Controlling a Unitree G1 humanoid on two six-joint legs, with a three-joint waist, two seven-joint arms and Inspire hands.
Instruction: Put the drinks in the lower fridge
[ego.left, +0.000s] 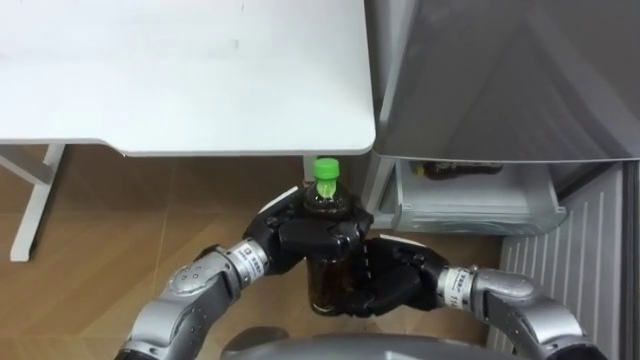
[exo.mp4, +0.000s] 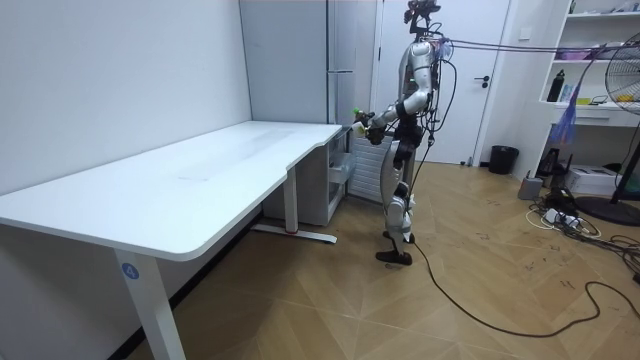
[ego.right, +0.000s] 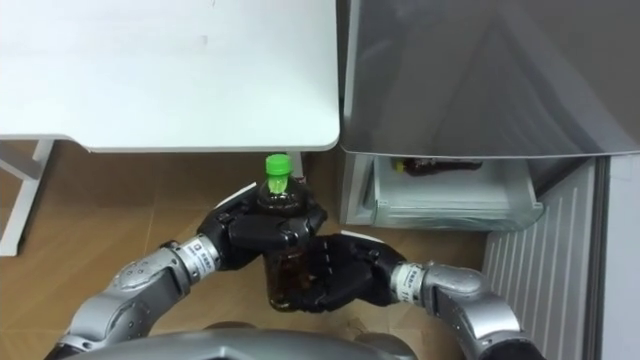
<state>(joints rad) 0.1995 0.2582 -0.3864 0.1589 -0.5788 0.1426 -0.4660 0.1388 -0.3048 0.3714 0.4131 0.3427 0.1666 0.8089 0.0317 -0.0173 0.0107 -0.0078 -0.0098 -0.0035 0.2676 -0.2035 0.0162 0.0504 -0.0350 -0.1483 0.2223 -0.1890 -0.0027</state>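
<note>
The robot is standing by the corner of the white table (ego.left: 180, 70), right in front of the gray fridge (ego.left: 500, 80). It is holding one bottle (ego.left: 326, 197) out in front of its tummy. The left hand (ego.left: 310, 235) is wrapping around the top part of the bottle. The right hand (ego.left: 390, 280) is curling around the lower part from the other side. Only the left hand is squeezing it tight.

I think it is doing the carrying step, because the drink is up in the air and not in the fridge yet. The bottom drawer (ego.left: 480, 205) is hanging open at about two o'clock from the bottle. Another dark bottle (ego.left: 460, 170) is lying in it. Next, the robot is going to need to bend down low, reach toward two o'clock, and set the drink inside.

The bottle is tilted forward. Its green cap (ego.left: 326, 170) is pointing forward, away from the robot, and its long side is running at a slant.
</note>
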